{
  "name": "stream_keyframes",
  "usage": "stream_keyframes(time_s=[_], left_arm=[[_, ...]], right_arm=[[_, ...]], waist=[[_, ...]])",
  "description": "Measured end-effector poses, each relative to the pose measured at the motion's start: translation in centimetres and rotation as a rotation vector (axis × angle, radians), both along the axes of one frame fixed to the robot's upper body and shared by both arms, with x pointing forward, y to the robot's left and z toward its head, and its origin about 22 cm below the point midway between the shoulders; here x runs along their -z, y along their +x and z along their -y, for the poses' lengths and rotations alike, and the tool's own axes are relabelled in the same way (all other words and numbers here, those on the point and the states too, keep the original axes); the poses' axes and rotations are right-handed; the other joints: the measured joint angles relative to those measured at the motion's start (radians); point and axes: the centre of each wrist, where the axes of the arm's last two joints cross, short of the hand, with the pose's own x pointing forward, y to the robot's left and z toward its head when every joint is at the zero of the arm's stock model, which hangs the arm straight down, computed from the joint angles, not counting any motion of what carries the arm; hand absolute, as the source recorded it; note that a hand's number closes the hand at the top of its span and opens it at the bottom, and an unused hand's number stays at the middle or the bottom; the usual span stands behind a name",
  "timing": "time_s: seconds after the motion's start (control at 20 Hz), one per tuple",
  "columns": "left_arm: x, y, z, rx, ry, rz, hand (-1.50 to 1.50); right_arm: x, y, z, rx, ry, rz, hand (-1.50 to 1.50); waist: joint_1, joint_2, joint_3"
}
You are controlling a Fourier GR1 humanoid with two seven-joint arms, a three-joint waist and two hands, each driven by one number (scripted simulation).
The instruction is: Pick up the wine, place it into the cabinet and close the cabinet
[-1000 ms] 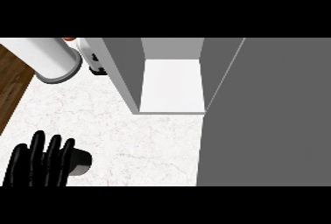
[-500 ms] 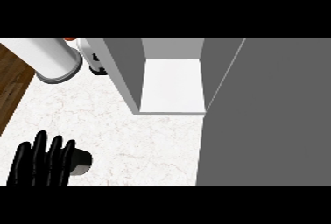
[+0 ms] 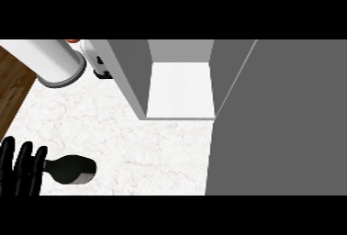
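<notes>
Left black hand (image 3: 20,167) at 8 o'clock, fingers straight, holding nothing, beside the dark round-topped wine bottle (image 3: 69,169) upright on the white marble counter (image 3: 122,137). Open grey cabinet (image 3: 180,87) at 12 o'clock, its door (image 3: 284,119) spanning 3 o'clock. White cylindrical canister (image 3: 51,62) at 10 o'clock; brown wooden floor (image 3: 12,92) along the counter's left edge.

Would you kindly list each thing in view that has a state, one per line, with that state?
Cabinet: open, its shelf bare.
Cabinet door: swung out toward the viewer.
Left robot hand: fingers straight, at the view's lower left edge, holding nothing.
Dark rounded object: on the counter beside that hand; whether they touch is unclear.
White cylinder: upright at the counter's far left.
</notes>
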Motion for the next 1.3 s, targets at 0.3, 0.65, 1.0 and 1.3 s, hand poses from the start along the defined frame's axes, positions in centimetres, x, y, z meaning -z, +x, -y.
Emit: stream_keyframes(time_s=[0.3,0.65,1.0,1.3], left_arm=[[0.0,-0.2,-2.1,-0.056,0.025,-0.008,-1.50],[0.1,0.0,-5.0,-0.129,0.059,-0.026,-1.50],[1.6,0.3,-7.3,-0.135,0.022,-0.060,-1.50],[3.6,0.3,-9.0,-0.084,-0.051,-0.086,-1.50]], right_arm=[[-0.2,-0.1,-0.1,0.004,-0.001,-0.008,-1.50],[-1.0,0.0,-0.2,0.016,-0.005,-0.012,-1.50],[-0.8,-0.1,-0.3,0.010,-0.011,-0.013,-1.50],[-1.3,-0.1,-0.4,0.008,-0.015,-0.017,-1.50]], waist=[[0.002,-0.001,-0.001],[0.002,-0.001,-0.001],[0.001,-0.001,-0.001],[0.000,0.000,-0.001]])
